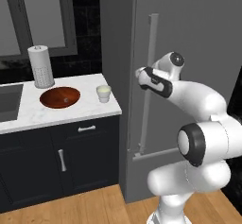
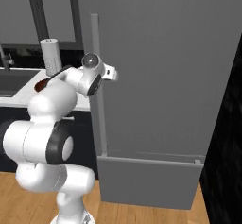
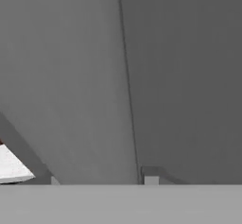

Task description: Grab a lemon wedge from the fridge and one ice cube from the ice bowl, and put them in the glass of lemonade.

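Left base view: you are reaching the gripper (image 1: 140,78) at the handle (image 1: 150,62); its jaw state is unclear. Fridge (image 1: 189,34) shut, wedge unseen, bowl (image 1: 60,97) and glass (image 1: 103,93) waiting on the counter (image 1: 71,112).

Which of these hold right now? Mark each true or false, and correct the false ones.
1. The fridge door is shut. True.
2. The ice bowl lies on the floor. False: it sits on the white counter.
3. The glass of lemonade stands right of the ice bowl in the left base view. True.
4. The paper-towel roll lies on its side. False: it stands upright behind the bowl.
5. The gripper is over the sink. False: it is at the fridge's bar handle.
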